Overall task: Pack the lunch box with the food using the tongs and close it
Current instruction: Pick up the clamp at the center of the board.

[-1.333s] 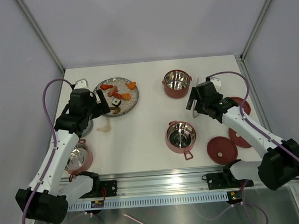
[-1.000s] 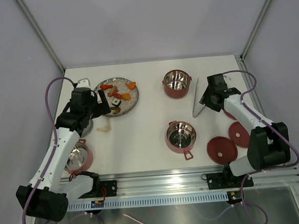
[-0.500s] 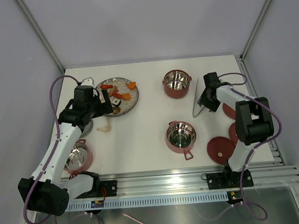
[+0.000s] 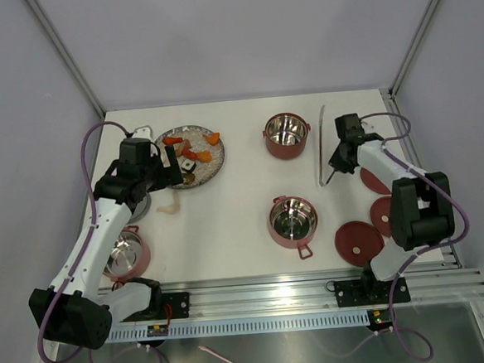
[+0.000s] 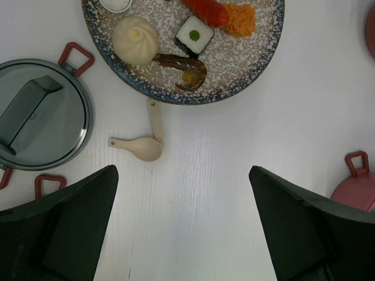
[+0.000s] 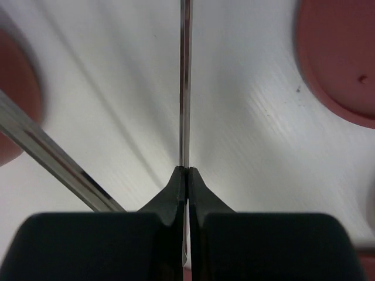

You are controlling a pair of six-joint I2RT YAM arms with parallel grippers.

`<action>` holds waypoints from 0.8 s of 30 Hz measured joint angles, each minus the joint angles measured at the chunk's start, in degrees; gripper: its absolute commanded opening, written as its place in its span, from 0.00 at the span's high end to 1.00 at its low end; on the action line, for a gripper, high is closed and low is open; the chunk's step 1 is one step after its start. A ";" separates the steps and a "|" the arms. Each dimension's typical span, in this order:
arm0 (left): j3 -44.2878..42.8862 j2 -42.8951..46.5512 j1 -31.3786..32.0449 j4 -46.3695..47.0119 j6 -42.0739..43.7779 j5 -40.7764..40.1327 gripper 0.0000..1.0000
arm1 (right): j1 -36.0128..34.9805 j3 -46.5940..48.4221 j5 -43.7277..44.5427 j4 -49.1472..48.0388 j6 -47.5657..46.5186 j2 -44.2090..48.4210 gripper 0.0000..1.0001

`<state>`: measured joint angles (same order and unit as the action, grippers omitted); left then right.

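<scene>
now right jaws tight on tongs [image 6: 185, 88]

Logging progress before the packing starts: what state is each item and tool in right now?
Tongs: spread, one arm pinched.
Right tool: shut on tongs.
Left tool: open, empty.
Far tier: open, empty.
Centre tier: open, empty.
Left tier: open, partly hidden.
Lids: off, lying flat.
Food: on plate, unpacked.
</scene>
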<state>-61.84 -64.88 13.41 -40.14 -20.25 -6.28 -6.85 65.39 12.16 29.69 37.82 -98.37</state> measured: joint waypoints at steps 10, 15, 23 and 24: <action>-4.11 -0.22 0.02 -1.27 0.96 -2.36 0.01 | -9.88 4.20 7.93 9.18 -1.73 19.08 1.00; -4.79 0.04 0.04 -0.90 -0.15 -5.64 0.01 | -22.58 10.58 8.26 12.39 -1.88 18.67 1.00; -1.84 9.03 0.04 2.84 -4.44 -11.43 0.01 | -36.41 14.10 7.04 13.49 0.15 10.45 1.00; -1.27 10.47 0.04 3.28 -4.98 -12.13 0.01 | -37.35 14.10 6.56 13.42 0.52 9.20 1.00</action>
<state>-63.11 -54.41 13.45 -36.86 -25.23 -18.41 -44.21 79.48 18.72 43.11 38.35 -89.17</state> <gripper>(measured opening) 0.988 0.017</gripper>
